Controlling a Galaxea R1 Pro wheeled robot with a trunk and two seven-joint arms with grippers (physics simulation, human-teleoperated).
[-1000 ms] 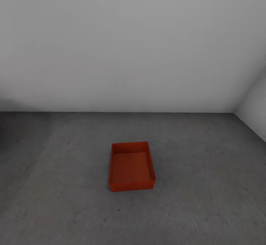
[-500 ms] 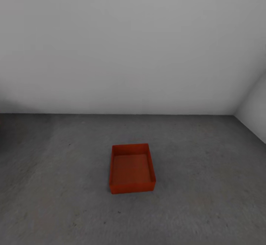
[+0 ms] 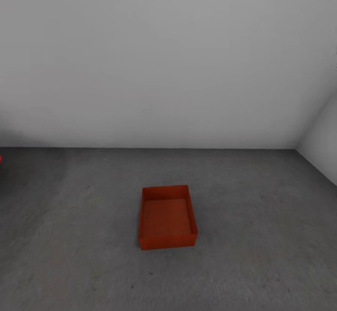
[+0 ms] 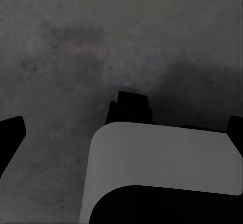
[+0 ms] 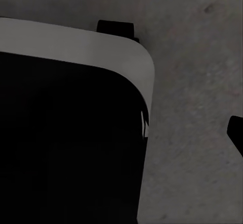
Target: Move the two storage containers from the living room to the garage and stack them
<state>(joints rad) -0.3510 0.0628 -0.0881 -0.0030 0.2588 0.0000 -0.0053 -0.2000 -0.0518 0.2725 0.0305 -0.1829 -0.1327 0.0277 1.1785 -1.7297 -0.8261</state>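
In the head view one red-orange container [image 3: 167,217] sits on the dark grey floor [image 3: 257,236] of the garage, a little below the middle of the picture, upright, its open top showing a bare inside. It stands well out from the pale grey back wall [image 3: 164,58] and from the side wall [image 3: 323,142] that meets it in the far right corner. A small red speck [image 3: 0,159] shows at the left edge, too little of it to tell what it is. In the left wrist view the camera looks down at the same mottled concrete; a pale grey, round-cornered part of the robot's body [image 4: 162,158] with a black underside lies below, a dark block [image 4: 129,107] behind it. Dark fingertips [image 4: 11,133] show at both side edges of the picture, set wide apart with nothing between them, so the left gripper [image 4: 124,135] stands spread. In the right wrist view another pale-rimmed, black-faced part [image 5: 76,128] takes up most of the picture over concrete; one dark tip [image 5: 236,133] shows at the edge, and whether the right gripper is spread or closed cannot be told.
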